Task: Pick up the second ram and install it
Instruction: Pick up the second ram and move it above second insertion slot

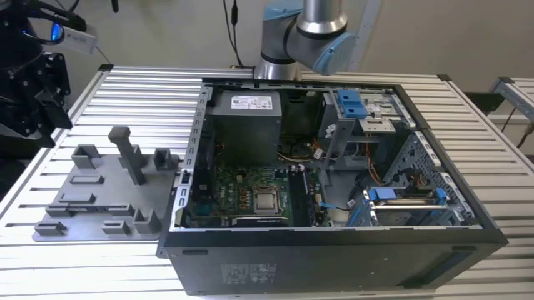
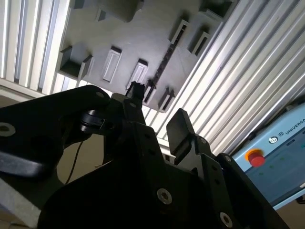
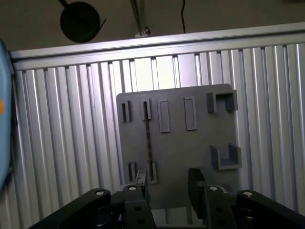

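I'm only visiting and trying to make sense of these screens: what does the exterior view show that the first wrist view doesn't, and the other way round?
Exterior view: the open computer case, with its motherboard and power supply, plus the arm's base. First wrist view: the second ram, standing on edge in a slot of the gray holder plate, with the open, empty gripper still high above the plate. Shared: that plate and the slatted metal table.
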`<state>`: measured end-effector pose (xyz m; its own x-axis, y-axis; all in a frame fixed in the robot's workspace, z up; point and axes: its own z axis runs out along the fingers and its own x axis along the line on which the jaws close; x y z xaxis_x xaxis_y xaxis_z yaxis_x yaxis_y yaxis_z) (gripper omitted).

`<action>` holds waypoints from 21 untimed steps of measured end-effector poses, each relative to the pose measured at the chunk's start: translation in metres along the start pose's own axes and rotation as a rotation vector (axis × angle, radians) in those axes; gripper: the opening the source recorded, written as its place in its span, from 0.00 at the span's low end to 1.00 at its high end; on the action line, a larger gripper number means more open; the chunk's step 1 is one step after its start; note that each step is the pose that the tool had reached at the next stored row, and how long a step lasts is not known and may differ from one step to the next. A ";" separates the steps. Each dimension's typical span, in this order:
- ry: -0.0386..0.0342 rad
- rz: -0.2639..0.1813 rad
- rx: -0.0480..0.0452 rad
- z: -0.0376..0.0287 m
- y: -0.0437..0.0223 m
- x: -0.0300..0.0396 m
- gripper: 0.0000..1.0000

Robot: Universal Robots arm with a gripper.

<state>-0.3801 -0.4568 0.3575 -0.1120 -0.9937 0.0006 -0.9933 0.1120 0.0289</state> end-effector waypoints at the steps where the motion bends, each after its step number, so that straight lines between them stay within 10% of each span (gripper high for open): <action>1: -0.0001 0.000 0.0001 0.0006 0.0000 0.0000 0.48; 21: 0.0001 0.000 -0.0001 0.0194 -0.0006 0.0000 0.48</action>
<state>-0.3801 -0.4568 0.3381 -0.1120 -0.9937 0.0006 -0.9933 0.1120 0.0290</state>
